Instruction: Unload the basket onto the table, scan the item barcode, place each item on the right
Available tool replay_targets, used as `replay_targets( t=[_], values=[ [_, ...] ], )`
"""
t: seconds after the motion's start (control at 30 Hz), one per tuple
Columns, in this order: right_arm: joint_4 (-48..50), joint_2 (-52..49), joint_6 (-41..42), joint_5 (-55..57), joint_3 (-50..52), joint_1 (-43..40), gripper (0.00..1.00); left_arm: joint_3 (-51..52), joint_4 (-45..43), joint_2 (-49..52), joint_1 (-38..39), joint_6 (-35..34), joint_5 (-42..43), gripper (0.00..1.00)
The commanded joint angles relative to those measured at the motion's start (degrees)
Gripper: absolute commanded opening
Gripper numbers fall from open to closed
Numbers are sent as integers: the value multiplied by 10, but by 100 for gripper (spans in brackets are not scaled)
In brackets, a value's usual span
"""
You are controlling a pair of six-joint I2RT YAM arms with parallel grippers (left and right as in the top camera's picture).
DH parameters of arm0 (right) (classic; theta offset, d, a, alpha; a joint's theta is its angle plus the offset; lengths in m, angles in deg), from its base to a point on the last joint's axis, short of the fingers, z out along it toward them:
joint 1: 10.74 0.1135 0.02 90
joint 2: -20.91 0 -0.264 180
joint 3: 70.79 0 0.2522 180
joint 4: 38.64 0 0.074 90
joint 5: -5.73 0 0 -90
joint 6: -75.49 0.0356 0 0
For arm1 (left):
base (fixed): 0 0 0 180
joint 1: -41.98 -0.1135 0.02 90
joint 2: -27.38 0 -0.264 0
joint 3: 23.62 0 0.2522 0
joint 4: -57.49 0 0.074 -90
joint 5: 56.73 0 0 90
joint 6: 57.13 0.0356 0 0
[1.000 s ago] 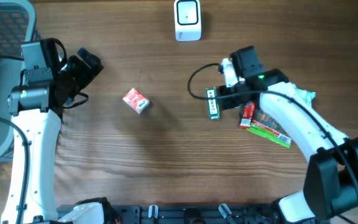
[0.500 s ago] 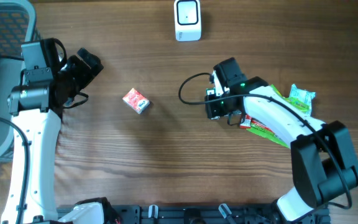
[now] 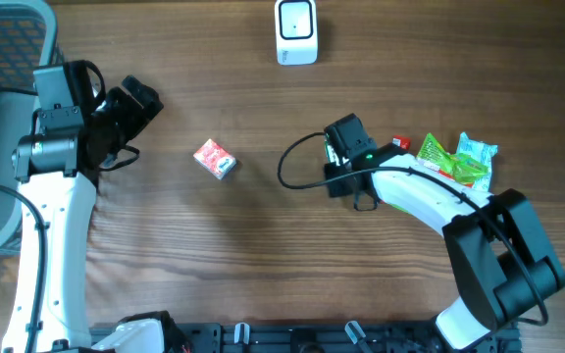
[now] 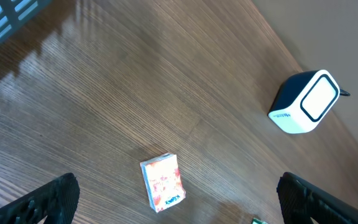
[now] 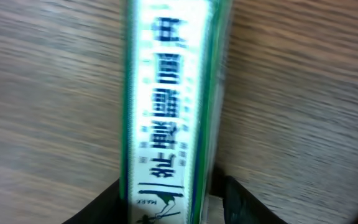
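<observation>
The wooden table fills the whole view, brown with a straight grain, and a grey mesh basket sits at its far left corner. Two white arms with black joints reach over it. The left arm stands along the left edge, and the right arm bends in from the near right corner towards the middle, with a black cable looped beside its wrist.

The white scanner stands at the far edge of the table, about halfway across. From the left wrist its dark window faces up and out over the wood. Well to the right lie some green snack packets, with a small red item just beside them, near the right arm's wrist.

The left gripper hangs over the left part of the table with its jaws spread wide and nothing between them. A small red box lies flat on the wood between the two arms, apart from both.

The right gripper is right of centre, well short of the scanner. Its wrist camera shows the jaws part open around a narrow green-and-white box, one black finger on each long side. The box has printed characters along its face, blurred, and I can't make out a barcode. From overhead the box is mostly hidden under the gripper.
</observation>
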Motion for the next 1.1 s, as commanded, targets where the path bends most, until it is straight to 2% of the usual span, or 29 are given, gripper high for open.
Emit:
replay_targets(
  t=[0.0,0.17,0.27,0.47,0.67,0.7,0.9,1.0,1.07],
  values=[
    [3,-10,14,38,3,2,47,0,-1,-6,-1,4,-5,100],
    [21,-10,-16,37,3,2,55,0,-1,-6,-1,4,-5,100],
    [47,-10,-47,35,3,2,55,0,-1,-6,-1,4,-5,100],
    [45,-10,-46,-1,4,2,39,0,-1,-6,-1,4,-5,100],
    [20,-10,-46,61,6,2,40,0,-1,-6,-1,4,-5,100],
    [17,-10,-46,28,6,2,31,0,-1,-6,-1,4,-5,100],
    [21,-6,-46,22,-1,2,18,0,-1,-6,-1,4,-5,100],
    [-35,31,-48,2,-41,2,16,0,-1,-6,-1,4,-5,100],
    [-82,74,-79,-55,-73,2,16,0,-1,-6,-1,4,-5,100]
  ],
)
